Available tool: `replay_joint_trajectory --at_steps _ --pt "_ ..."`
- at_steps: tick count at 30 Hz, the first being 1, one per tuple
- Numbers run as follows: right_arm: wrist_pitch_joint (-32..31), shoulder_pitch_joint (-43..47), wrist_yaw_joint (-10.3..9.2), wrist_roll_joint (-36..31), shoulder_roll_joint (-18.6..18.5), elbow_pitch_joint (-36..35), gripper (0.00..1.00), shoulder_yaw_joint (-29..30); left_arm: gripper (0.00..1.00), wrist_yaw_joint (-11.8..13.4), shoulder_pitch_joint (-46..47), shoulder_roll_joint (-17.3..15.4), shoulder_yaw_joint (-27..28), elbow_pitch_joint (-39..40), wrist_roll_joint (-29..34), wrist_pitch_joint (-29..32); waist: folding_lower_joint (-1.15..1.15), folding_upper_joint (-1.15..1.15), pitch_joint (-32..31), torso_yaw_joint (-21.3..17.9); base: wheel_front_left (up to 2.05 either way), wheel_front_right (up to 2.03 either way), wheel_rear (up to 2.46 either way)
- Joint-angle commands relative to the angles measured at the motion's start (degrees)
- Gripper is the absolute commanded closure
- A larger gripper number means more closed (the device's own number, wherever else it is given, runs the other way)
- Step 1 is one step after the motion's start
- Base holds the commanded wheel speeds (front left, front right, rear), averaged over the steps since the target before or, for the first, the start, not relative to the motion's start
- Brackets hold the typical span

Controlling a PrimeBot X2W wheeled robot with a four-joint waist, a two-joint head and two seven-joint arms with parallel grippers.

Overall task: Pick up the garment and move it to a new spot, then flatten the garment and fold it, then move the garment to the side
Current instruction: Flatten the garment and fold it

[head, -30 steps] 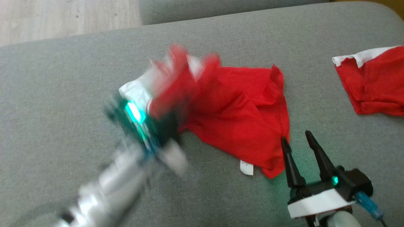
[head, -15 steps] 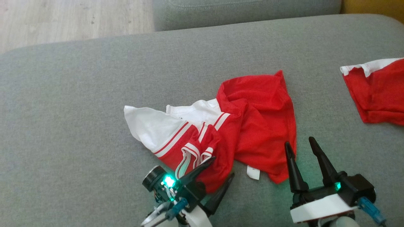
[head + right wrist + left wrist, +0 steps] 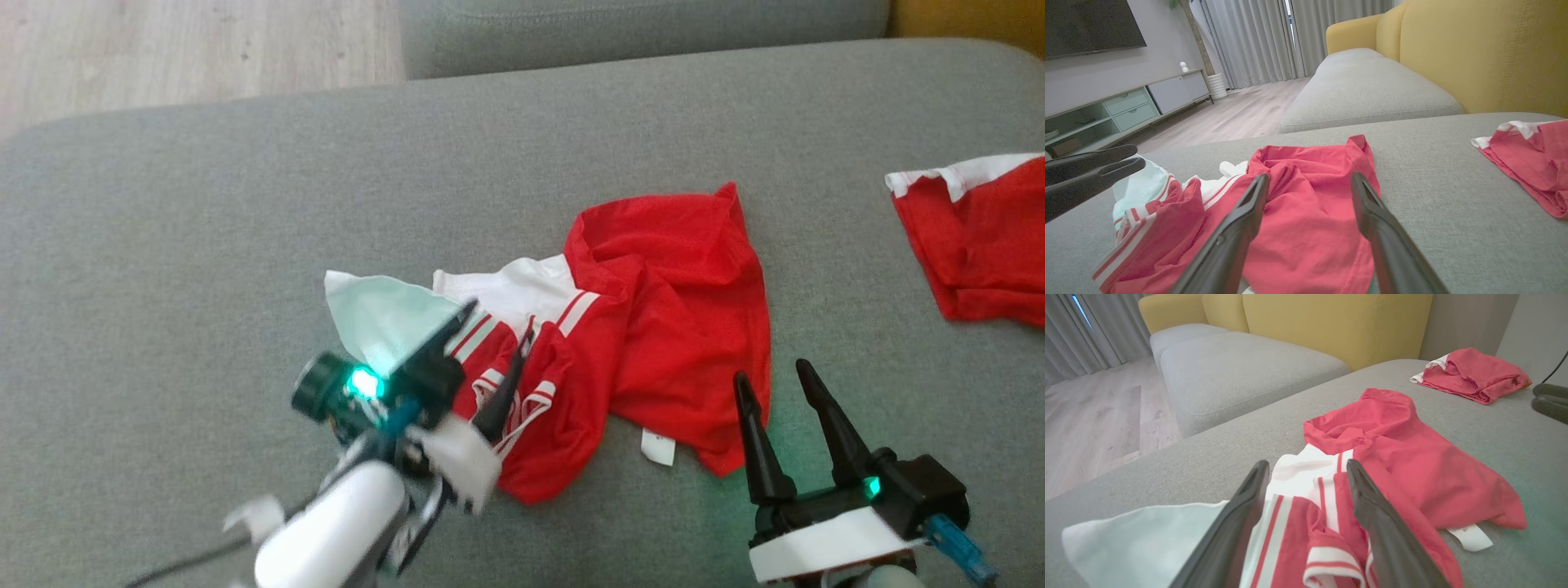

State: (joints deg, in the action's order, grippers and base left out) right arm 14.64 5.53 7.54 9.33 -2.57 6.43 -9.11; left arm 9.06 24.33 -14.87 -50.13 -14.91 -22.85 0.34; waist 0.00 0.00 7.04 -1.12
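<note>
The crumpled red-and-white garment (image 3: 669, 327) lies midway across the grey sofa seat (image 3: 204, 245), the left fingers (image 3: 457, 320) spread open over its striped left part, the right fingers (image 3: 755, 441) open just beside its near-right hem. Light and limp, it should bunch easily; pinching hem corners looks best.

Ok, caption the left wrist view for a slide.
Open left gripper over crumpled red-and-white fabric garment on grey sofa cushion.
</note>
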Motion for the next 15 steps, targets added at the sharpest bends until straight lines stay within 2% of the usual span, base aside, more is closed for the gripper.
replay_joint_trajectory --at_steps 1,5,9,15 --pt "0.4 -1.0 -0.05 0.5 -0.3 -1.9 0.0 -1.6 0.0 0.1 3.6 0.0 2.4 1.1 -0.5 0.3 0.0 0.0 0.4 -0.2 0.0 0.0 0.0" --pt "0.4 -1.8 -0.05 0.3 -0.3 -1.8 0.0 -2.0 0.0 0.1 10.1 2.4 4.3 -5.1 -1.2 2.1 0.0 0.0 1.9 -0.7 0.0 0.0 0.0" --pt "0.4 -2.9 -0.05 0.0 -0.3 -1.5 0.0 -2.8 0.0 -0.9 16.6 5.3 5.0 -16.0 -1.8 4.1 0.0 0.0 3.5 -1.6 0.0 0.0 0.0" --pt "0.4 -4.1 -0.05 -0.4 -0.3 -1.2 0.0 -3.1 0.0 -2.9 21.4 6.5 3.5 -32.8 -1.6 9.2 0.0 0.0 4.7 -3.1 0.0 0.0 0.0"
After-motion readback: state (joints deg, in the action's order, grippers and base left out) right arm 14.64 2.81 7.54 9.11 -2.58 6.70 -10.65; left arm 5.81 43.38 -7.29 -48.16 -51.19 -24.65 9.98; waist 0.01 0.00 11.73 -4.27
